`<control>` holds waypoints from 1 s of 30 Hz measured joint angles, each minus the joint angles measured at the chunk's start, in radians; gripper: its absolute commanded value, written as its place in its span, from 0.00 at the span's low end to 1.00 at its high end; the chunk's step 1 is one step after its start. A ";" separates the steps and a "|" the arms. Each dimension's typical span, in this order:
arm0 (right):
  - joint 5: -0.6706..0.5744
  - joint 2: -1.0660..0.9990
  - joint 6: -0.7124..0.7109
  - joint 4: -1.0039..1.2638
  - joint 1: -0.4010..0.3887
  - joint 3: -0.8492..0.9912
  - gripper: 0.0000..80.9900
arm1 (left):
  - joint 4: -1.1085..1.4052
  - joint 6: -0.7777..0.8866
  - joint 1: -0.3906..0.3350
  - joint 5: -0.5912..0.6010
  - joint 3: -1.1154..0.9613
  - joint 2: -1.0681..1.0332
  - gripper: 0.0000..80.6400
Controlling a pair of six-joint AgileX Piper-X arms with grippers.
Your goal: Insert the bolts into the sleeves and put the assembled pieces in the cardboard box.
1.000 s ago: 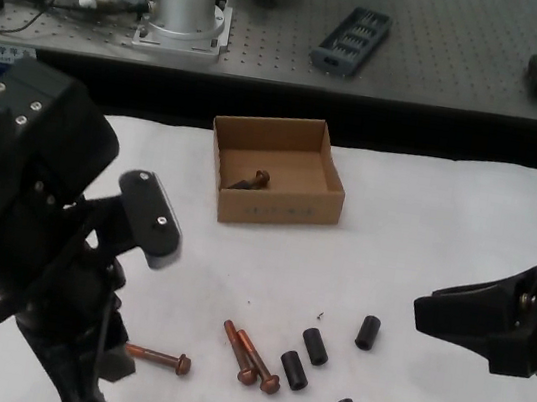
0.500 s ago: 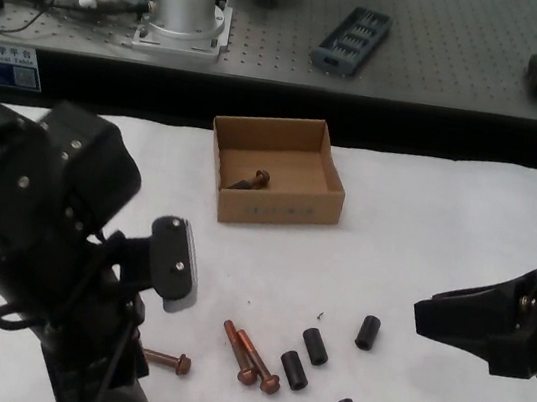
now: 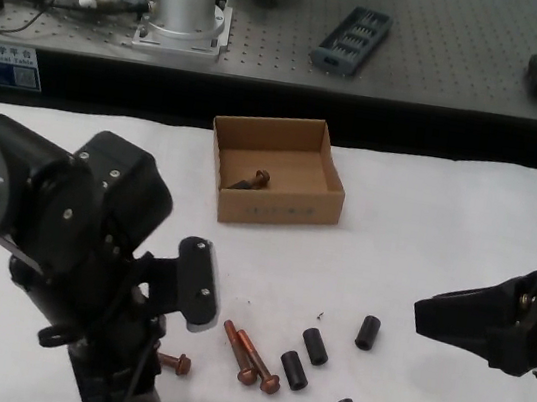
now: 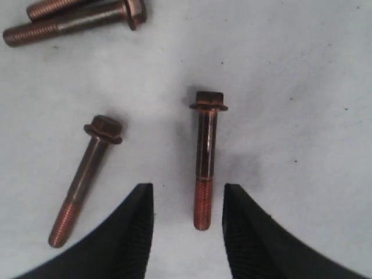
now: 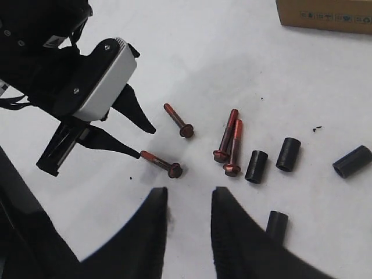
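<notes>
Bolt 1 [image 4: 208,160]: flat on desk [image 3: 449,213], white cover. Threaded end sits between tips of L jaws, head points away from them. Gap on each side, touching neither tip.
L jaws: spread, gripping nothing, straddling thread end of bolt 1. Held close above desk on L arm [image 3: 70,242].
Bolt 2 [image 4: 87,180]: just outside one tip of L jaws, tilted vs bolt 1, head also pointing away from jaws. Apart from bolt 1.
Bolt pair [image 4: 75,17]: 2 pcs side by side, close together, farther out from L jaws than bolt 2's head.
R jaws: spread, nothing between them. On R arm [image 3: 492,326], well apart from L jaws, tips facing the loose parts.
Sleeves [image 3: 315,345]: 4 pcs, black, loose on desk betw. R jaws and bolt pair. All well below tips of R jaws. Nearest one to the bolts lies just beside bolt pair.
Cardboard box [image 3: 278,207]: open top, well beyond tips of both jaws, past bolts and sleeves.
Box contents: 1 bolt-like piece [image 3: 248,180] lying on box floor; can't tell if sleeved.
</notes>
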State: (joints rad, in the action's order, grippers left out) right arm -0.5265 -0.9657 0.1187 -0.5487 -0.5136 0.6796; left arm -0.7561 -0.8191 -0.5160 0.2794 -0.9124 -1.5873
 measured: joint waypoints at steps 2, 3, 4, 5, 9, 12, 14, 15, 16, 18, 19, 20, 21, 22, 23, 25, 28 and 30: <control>0.000 0.000 0.000 0.000 0.000 0.000 0.26 | 0.011 0.000 -0.006 -0.001 0.000 0.000 0.36; 0.000 0.000 0.000 0.000 0.000 0.000 0.26 | 0.019 0.000 -0.011 -0.004 0.000 0.000 0.35; 0.000 0.000 0.000 0.000 0.000 0.000 0.26 | 0.027 0.000 -0.015 -0.008 0.000 0.000 0.34; 0.000 0.000 0.000 0.000 0.000 0.000 0.26 | 0.033 0.000 -0.020 -0.009 0.000 0.000 0.34; 0.000 0.000 0.000 0.000 0.000 0.000 0.26 | 0.034 0.012 -0.028 -0.032 0.000 -0.039 0.34; 0.000 0.000 0.000 0.000 0.000 0.000 0.26 | 0.026 0.015 -0.040 -0.071 0.000 -0.053 0.34; 0.000 0.000 0.000 0.000 0.000 0.000 0.26 | 0.023 0.018 -0.046 -0.105 0.000 -0.053 0.34; 0.000 0.000 0.000 0.000 0.000 0.000 0.26 | 0.023 0.020 -0.046 -0.114 0.000 -0.053 0.34; 0.000 0.000 0.000 0.000 0.000 0.000 0.26 | 0.023 0.026 -0.043 -0.121 0.000 -0.053 0.34; 0.000 0.000 0.000 0.000 0.000 0.000 0.26 | 0.041 0.053 -0.027 -0.109 0.000 -0.053 0.34; 0.000 0.000 0.000 0.000 0.000 0.000 0.26 | 0.057 0.068 -0.020 -0.094 0.000 -0.053 0.34; 0.000 0.000 0.000 0.000 0.000 0.000 0.26 | 0.096 0.094 -0.010 -0.071 0.000 -0.053 0.34; 0.000 0.000 0.000 0.000 0.000 0.000 0.26 | 0.118 0.099 -0.008 -0.066 0.000 -0.053 0.34; 0.000 0.000 0.000 0.000 0.000 0.000 0.26 | 0.139 0.101 -0.007 -0.066 0.000 -0.053 0.34; 0.000 0.000 0.000 0.000 0.000 0.000 0.26 | 0.155 0.098 -0.007 -0.066 0.000 -0.053 0.34; 0.000 0.000 0.000 0.000 0.000 0.000 0.26 | 0.164 0.087 -0.007 -0.066 0.000 -0.053 0.34; 0.000 0.000 0.000 0.000 0.000 0.000 0.26 | 0.170 0.069 -0.007 -0.066 0.000 -0.053 0.34; 0.000 0.000 0.000 0.000 0.000 0.000 0.26 | 0.170 0.059 -0.007 -0.066 0.000 -0.053 0.34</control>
State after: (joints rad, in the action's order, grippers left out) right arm -0.5265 -0.9657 0.1187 -0.5487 -0.5136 0.6796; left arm -0.5862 -0.7597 -0.5231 0.2130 -0.9124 -1.6406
